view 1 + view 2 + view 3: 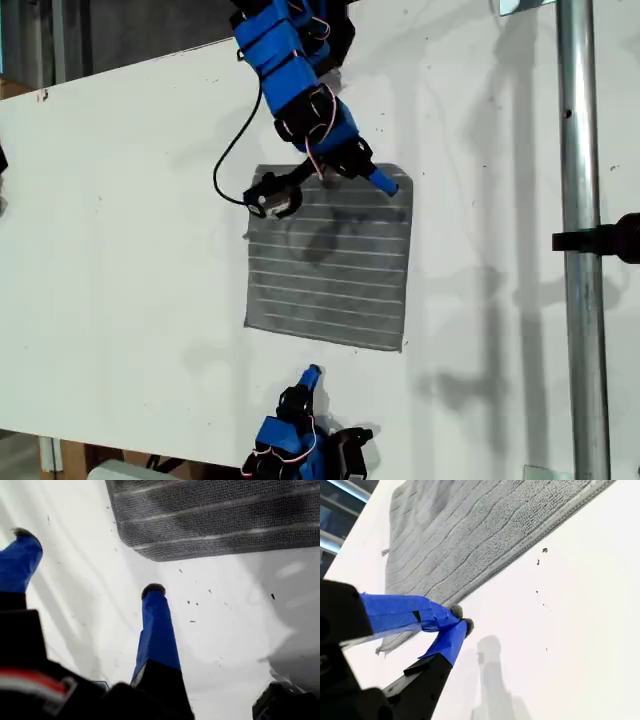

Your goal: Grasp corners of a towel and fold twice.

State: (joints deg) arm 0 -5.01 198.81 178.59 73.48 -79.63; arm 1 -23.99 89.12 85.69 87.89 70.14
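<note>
1. Towel (330, 262) lies flat and unfolded on the white surface (130, 250), mid exterior view.
2. My second gripper (461, 619) sits at a far corner (451, 600); jaws pinched together, whether on cloth I cannot tell. Confirm the hem is caught before lifting.
3. My first gripper (89, 562) waits short of the near edge, jaws apart; advance it to a corner.

You have bare table (130, 230) open all around the towel (330, 265). A metal pole (580, 240) blocks the exterior view's right, well apart from the cloth.
</note>
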